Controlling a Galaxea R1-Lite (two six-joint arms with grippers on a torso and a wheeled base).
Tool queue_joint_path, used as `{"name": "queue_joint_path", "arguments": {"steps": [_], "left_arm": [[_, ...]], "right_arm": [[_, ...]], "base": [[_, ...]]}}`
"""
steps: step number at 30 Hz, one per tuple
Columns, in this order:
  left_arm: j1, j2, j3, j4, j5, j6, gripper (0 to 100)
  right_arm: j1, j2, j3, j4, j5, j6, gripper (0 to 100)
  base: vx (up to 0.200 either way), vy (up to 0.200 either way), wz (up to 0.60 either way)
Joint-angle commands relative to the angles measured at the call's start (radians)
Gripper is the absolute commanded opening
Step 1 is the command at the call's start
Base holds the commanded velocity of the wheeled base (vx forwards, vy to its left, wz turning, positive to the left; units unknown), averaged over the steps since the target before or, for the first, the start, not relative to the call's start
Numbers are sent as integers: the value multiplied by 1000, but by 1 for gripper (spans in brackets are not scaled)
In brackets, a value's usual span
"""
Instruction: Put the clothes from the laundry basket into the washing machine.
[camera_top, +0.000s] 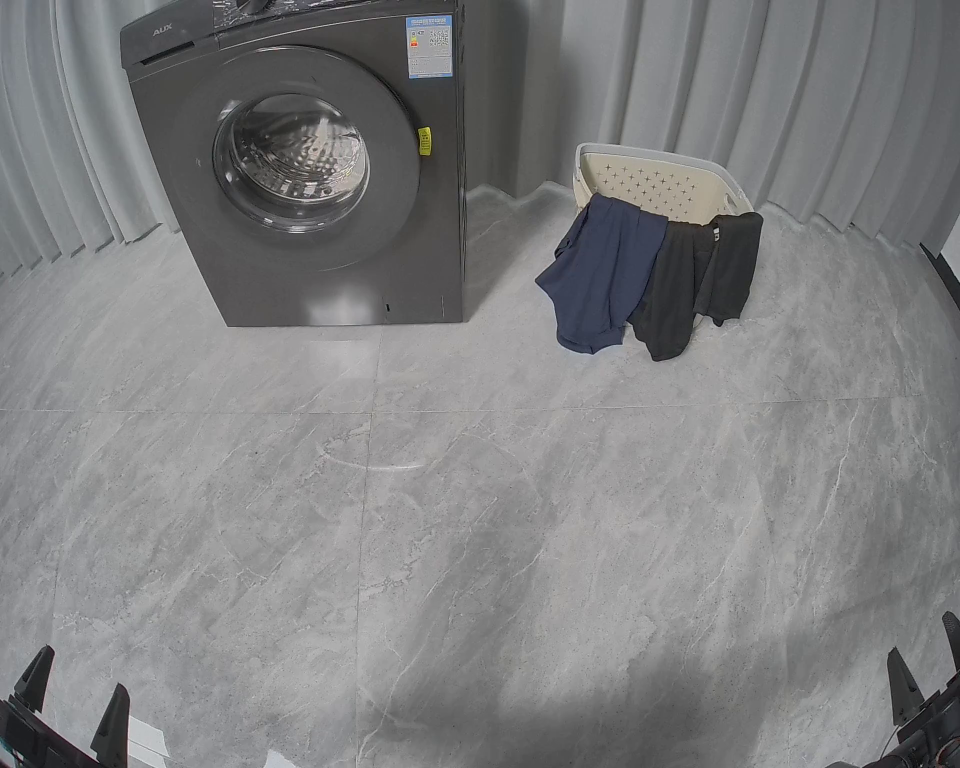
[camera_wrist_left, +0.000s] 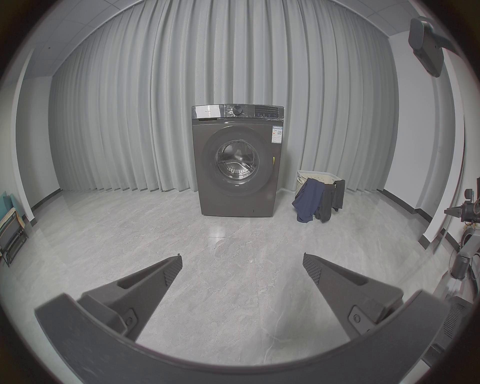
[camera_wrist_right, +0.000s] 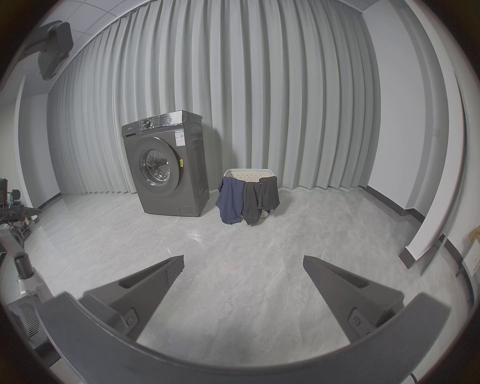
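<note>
A dark grey front-loading washing machine (camera_top: 300, 170) stands at the far left with its round door closed. To its right a cream laundry basket (camera_top: 660, 182) sits by the curtain, with a blue garment (camera_top: 600, 270) and black garments (camera_top: 700, 270) draped over its front rim onto the floor. My left gripper (camera_top: 72, 700) is low at the near left, open and holding nothing. My right gripper (camera_top: 925, 660) is at the near right, also open with nothing held. Both are far from the basket. From the wrists I see the machine (camera_wrist_left: 237, 160), the basket (camera_wrist_right: 249, 175) and the open grippers (camera_wrist_left: 242, 265) (camera_wrist_right: 242, 265).
Grey marble-tile floor (camera_top: 480, 520) stretches open between me and the machine. Pale pleated curtains (camera_top: 760, 90) line the back wall. Equipment on stands (camera_wrist_left: 467, 235) is off to the side of the room.
</note>
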Motion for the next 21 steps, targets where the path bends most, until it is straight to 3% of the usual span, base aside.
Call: {"name": "queue_joint_path", "arguments": {"steps": [1, 21], "left_arm": [[0, -13, 15, 0, 0, -4, 100], [0, -13, 15, 0, 0, -8, 100]], "right_arm": [[0, -16, 18, 0, 0, 0, 100], [0, -16, 18, 0, -6, 2, 100]], "base": [[200, 0, 0], [200, 0, 0]]}}
